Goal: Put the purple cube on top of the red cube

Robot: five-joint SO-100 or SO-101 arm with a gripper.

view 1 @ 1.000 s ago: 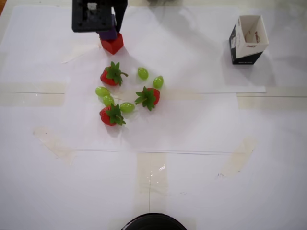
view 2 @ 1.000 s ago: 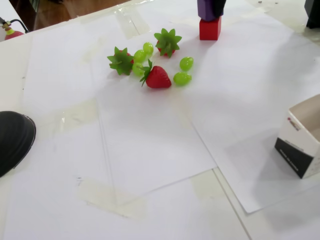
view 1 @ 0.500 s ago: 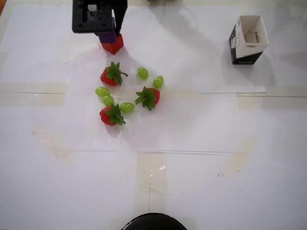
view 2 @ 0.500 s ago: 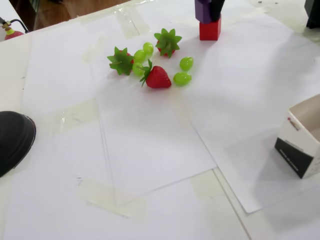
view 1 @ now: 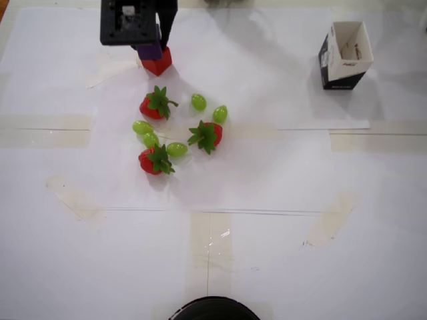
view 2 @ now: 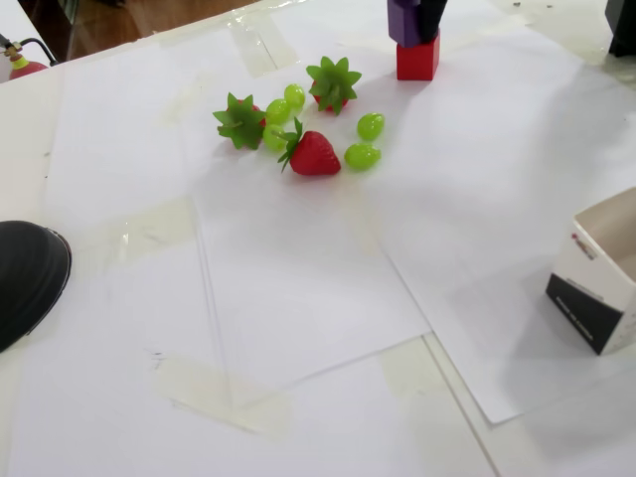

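Note:
The red cube [view 1: 159, 64] [view 2: 417, 59] rests on white paper at the far end of the table. The purple cube [view 1: 150, 51] [view 2: 404, 22] is directly over it, offset a little to the left in the fixed view. Its lower edge is at the red cube's top face, and I cannot tell whether they touch. My gripper [view 1: 154, 45] [view 2: 418, 18] comes down from the top edge, shut on the purple cube. A dark finger [view 2: 430, 14] presses its right side. In the overhead view the arm's black body hides most of the purple cube.
Three strawberries [view 1: 155, 105] [view 1: 207, 135] [view 1: 155, 161] and several green grapes [view 1: 199, 102] lie just in front of the cubes. An open black-and-white carton [view 1: 345, 53] stands at the right. A black round object [view 2: 25, 278] sits at the near edge.
Over the second, the purple cube and gripper shifted slightly left and down in the fixed view, off square with the red cube. Nothing has moved in the last half second.

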